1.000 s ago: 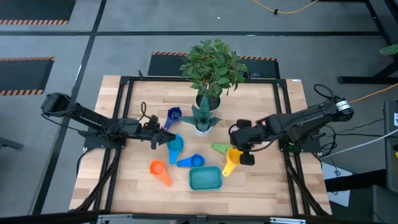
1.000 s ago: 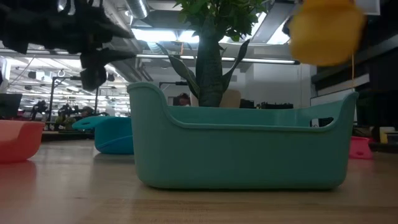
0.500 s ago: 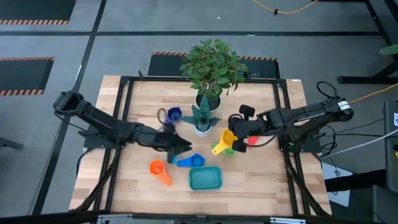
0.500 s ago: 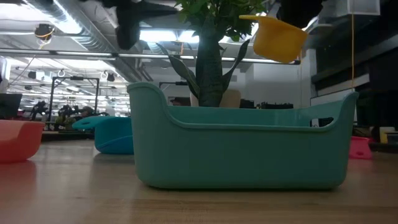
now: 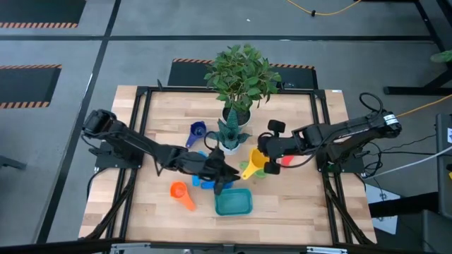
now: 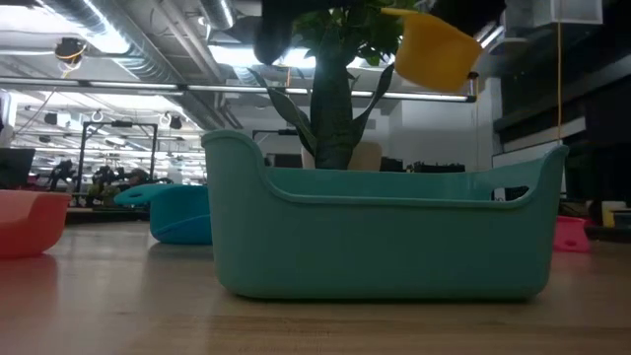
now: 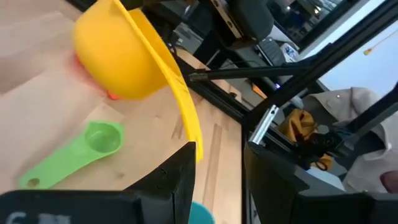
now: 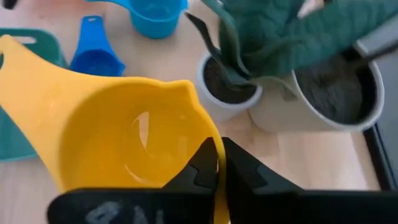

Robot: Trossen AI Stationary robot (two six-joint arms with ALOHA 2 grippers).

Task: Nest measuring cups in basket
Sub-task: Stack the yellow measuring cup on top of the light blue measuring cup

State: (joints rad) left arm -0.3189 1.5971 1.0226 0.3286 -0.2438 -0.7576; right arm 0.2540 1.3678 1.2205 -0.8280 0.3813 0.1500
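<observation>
My right gripper [image 5: 263, 156] is shut on the yellow measuring cup [image 5: 254, 164], which it holds up in the air beside the small plant. The cup's flat handle [image 7: 186, 118] slants down toward my left gripper [image 5: 226, 178]. That gripper is open over the far edge of the teal basket [image 5: 233, 203]. The handle's free end [image 7: 197, 152] stands at one fingertip [image 7: 183, 165]; whether they touch I cannot tell. A green cup [image 7: 74, 155] lies on the table below the yellow one. Nothing is in the basket [image 6: 385, 237]. My right gripper pinches the yellow cup's wall at the rim [image 8: 214, 146], on the side away from the handle, with one finger inside the bowl and one outside. The fingers slant down from the table's right. The cup [image 6: 434, 49] is lifted clear and tilted.
Two white plant pots [image 5: 236, 116] [image 5: 229, 144] stand behind the cups. An orange cup [image 5: 182, 194] lies near left, blue cups [image 5: 198, 130] [image 5: 206, 183] around my left arm, and a red cup [image 5: 286, 160] under my right arm.
My left gripper has swept from beside the blue cups toward the table's right and near edge, rising, to above the basket's far edge. My right gripper has turned the yellow cup, swinging its handle round toward the left arm, and raised it a little.
</observation>
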